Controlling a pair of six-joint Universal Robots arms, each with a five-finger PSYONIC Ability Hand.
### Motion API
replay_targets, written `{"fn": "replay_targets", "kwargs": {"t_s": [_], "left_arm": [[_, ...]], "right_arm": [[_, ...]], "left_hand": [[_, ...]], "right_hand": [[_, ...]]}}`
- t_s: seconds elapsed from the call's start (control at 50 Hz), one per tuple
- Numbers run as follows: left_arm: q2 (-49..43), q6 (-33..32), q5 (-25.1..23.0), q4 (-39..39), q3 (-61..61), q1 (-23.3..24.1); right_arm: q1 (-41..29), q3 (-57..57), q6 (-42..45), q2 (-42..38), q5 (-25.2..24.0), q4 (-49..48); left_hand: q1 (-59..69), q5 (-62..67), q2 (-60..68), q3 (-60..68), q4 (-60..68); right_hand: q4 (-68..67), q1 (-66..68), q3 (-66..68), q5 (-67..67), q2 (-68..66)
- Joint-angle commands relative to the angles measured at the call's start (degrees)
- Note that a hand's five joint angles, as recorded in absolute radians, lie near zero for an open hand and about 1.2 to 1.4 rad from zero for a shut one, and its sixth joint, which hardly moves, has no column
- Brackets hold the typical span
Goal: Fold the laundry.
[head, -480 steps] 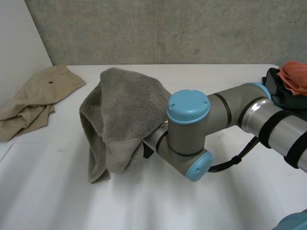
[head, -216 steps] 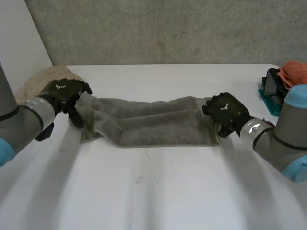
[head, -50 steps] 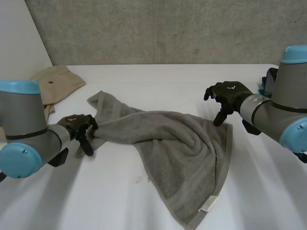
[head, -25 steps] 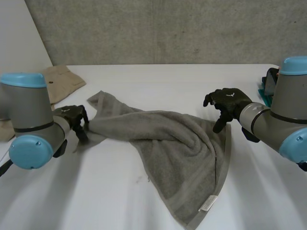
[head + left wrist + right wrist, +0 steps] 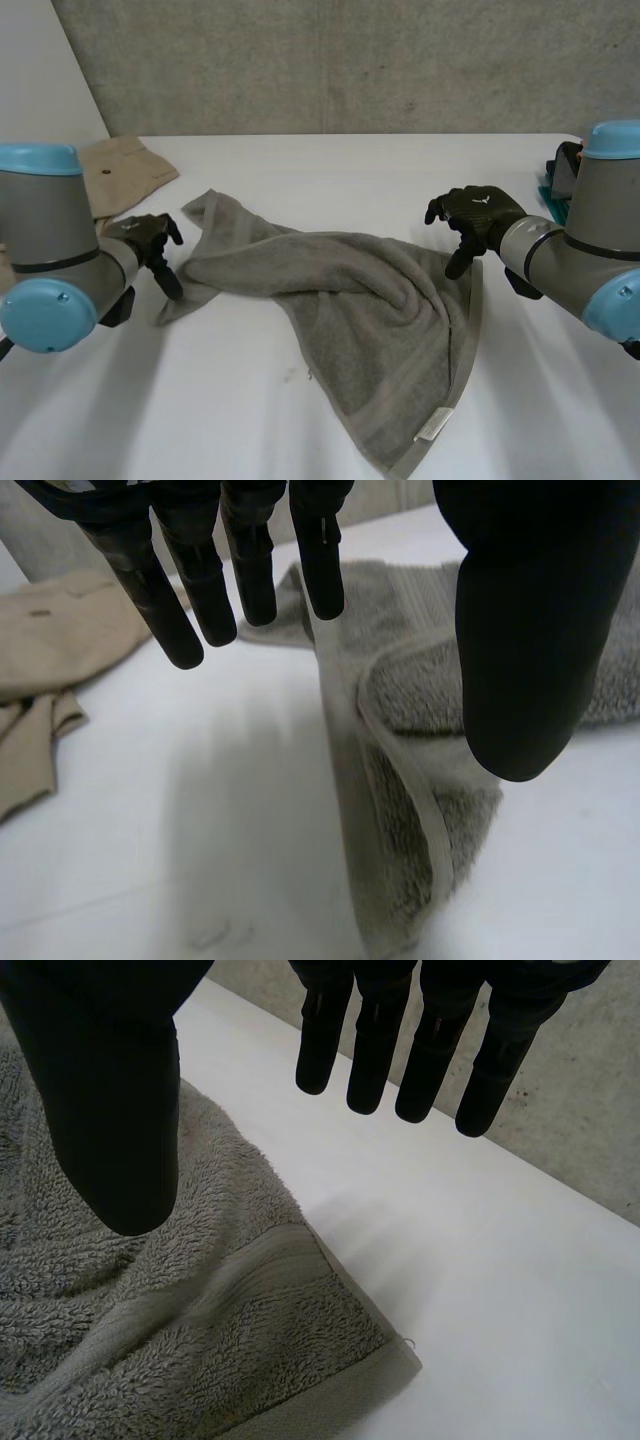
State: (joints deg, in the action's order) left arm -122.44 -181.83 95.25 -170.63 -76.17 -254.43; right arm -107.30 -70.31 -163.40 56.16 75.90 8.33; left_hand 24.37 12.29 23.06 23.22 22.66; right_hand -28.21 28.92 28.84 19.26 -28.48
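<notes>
The towel (image 5: 350,300) lies rumpled and skewed on the table (image 5: 300,160), with one bunched corner just beside the left hand (image 5: 146,238), another under the right hand (image 5: 480,208), and its labelled corner well apart from both. Each hand hovers at its corner with fingers straight and thumb held wide, gripping nothing. To do this step well, I judge each hand should pinch only the single hem layer at its corner, then draw apart evenly until the towel lies flat; grabbing the bunched folds would likely lock in the twist.
</notes>
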Motion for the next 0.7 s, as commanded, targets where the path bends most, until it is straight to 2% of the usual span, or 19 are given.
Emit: {"fn": "replay_targets", "kwargs": {"t_s": [0.02, 0.16, 0.26, 0.36, 0.38, 0.4, 0.5, 0.56, 0.64, 0.7], "left_arm": [[-5.96, -0.2, 1.26, 1.97, 5.24, 1.39], [-9.48, -1.16, 2.22, 2.41, 8.84, 4.2], [-12.82, -1.86, 4.59, 3.64, 12.53, 4.29], [-13.26, -2.3, 7.32, 5.05, 14.65, 4.47], [-13.09, -2.65, 7.93, 4.87, 15.26, 4.47], [-13.09, -3.09, 8.29, 4.78, 15.52, 4.55], [-11.68, -5.29, 9.87, 5.31, 16.93, 5.08], [-7.65, -5.91, 8.82, 5.48, 15.88, 5.26], [0.96, -7.75, 4.87, 5.75, 12.81, 5.17], [8.87, -13.19, 1.62, 6.01, 9.65, 5.35]], "right_arm": [[-0.01, -0.09, 0.01, 0.0, -0.05, -0.07], [0.25, -0.35, 0.01, 0.0, -0.05, -0.07], [0.34, -0.62, 0.01, 0.18, -0.13, -0.07], [0.69, -0.97, 0.01, 0.97, -0.57, -0.33], [0.78, -1.06, 0.01, 1.14, -0.66, -0.42], [0.87, -1.14, 0.01, 1.49, -0.75, -0.6], [1.22, -0.97, 0.01, 2.29, -0.92, -1.21], [1.48, -0.36, 0.19, 2.72, -0.93, -1.3], [2.01, 1.84, 0.71, 2.9, -1.45, -0.95], [2.01, 5.25, 1.24, 2.29, -3.11, -0.34]], "left_hand": [[-1.71, 0.37, -0.4, -0.56, 0.0], [0.14, 2.22, 1.45, 1.29, 1.85], [0.81, 2.89, 2.12, 1.96, 2.52], [31.02, 33.11, 32.33, 32.17, 32.73], [52.57, 54.65, 53.88, 53.72, 54.28], [55.6, 57.68, 56.91, 56.75, 57.31], [55.63, 57.71, 56.94, 56.78, 57.34], [55.63, 57.71, 56.94, 56.78, 57.34], [55.63, 57.71, 56.94, 56.78, 57.34], [55.63, 57.71, 56.94, 56.78, 57.34]], "right_hand": [[-5.85, 5.13, 5.22, 4.79, -5.57], [-5.85, 5.13, 5.22, 4.79, -5.57], [-6.02, 5.3, 5.39, 4.96, -5.74], [-6.18, 5.47, 5.56, 5.13, -5.91], [-6.18, 5.47, 5.56, 5.13, -5.91], [-6.35, 5.64, 5.72, 5.3, -6.08], [-6.35, 5.64, 5.72, 5.3, -6.08], [-6.19, 5.47, 5.56, 5.13, -5.91], [-5.34, 4.63, 4.72, 4.29, -5.07], [-3.17, 2.45, 2.54, 2.11, -2.89]]}}
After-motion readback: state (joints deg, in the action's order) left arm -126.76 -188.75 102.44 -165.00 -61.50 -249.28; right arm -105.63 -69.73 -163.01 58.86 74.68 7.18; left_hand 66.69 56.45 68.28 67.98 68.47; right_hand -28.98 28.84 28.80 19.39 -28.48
